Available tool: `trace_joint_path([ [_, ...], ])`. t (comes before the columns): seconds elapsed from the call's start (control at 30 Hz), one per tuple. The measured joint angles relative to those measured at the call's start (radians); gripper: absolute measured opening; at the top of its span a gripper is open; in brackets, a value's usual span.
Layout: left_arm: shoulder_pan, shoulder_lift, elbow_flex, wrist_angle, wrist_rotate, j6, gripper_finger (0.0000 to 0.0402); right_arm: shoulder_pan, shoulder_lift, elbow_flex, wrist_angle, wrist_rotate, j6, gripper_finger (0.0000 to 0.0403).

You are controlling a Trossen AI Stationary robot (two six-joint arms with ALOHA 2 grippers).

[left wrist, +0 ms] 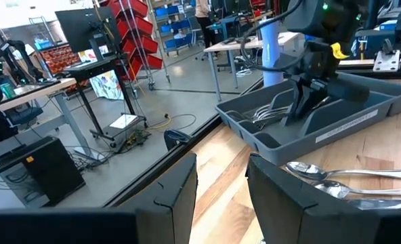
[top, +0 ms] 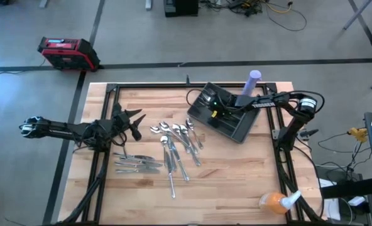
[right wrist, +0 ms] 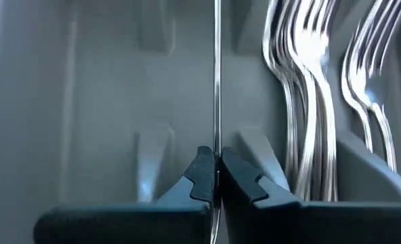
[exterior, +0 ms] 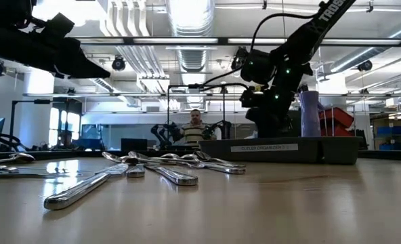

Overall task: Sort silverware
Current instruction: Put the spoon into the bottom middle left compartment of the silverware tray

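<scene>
High view: right pincer [top: 214, 108] is down inside the dark tray [top: 247, 129] at the far right of the worktop [top: 236, 182]. Left pincer [top: 134, 122] hangs over the left part, toward the far side, just beside the loose silverware [top: 176, 147], which is spread mid-worktop: spoons in a row, a few long pieces below them, a small group of knives [top: 137, 164] to the left.

Low view: loose pieces lie flat in the foreground; the right arm dips into the tray behind them. A person [exterior: 195, 130] sits way back in the room, nowhere near the arms.

Left wrist view: left pincer [left wrist: 221, 190] is spread, nothing between its fingers. Two spoons [left wrist: 343, 177] lie right by it, and forks already sit in one tray slot.

Right wrist view: right pincer [right wrist: 215, 177] is pressed together on a thin edge-on piece [right wrist: 216, 81], looks like a knife to me, over an empty slot next to the slot with the forks [right wrist: 312, 102].

Step in hand: dropping that piece into its own slot, I'd say.

Next move: lower it flat along the slot, let go, lift out clear of the divider. Plenty left on the worktop.
</scene>
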Motion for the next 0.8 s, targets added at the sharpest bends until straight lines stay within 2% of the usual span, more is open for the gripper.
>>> trace_joint_path([
  [0.13, 0.0, 0.0, 0.0, 0.0, 0.001, -0.002, 0.0119, 0.0, 0.0, 0.007, -0.006, 0.002, 0.024, 0.0009],
  [0.23, 0.0, 0.0, 0.0, 0.0, 0.014, -0.002, 0.0119, 0.0, -0.001, 0.013, -0.002, 0.008, 0.03, 0.0039],
  [0.4, 0.0, 0.0, 0.0, -0.001, 0.092, 0.0, 0.0119, 0.004, -0.009, 0.016, -0.014, 0.008, 0.06, 0.0091],
  [0.5, 0.0, 0.0, 0.0, -0.001, 0.097, 0.0, 0.0119, 0.016, -0.017, 0.049, -0.031, 0.007, 0.078, 0.0113],
  [0.63, 0.0, 0.0, 0.0, -0.001, 0.097, 0.0, 0.0119, 0.078, -0.025, 0.113, -0.02, 0.007, 0.07, 0.013],
  [0.8, 0.0, 0.003, 0.0, -0.003, 0.097, -0.027, 0.0119, 0.216, -0.012, 0.156, 0.117, -0.025, 0.055, 0.0137],
])
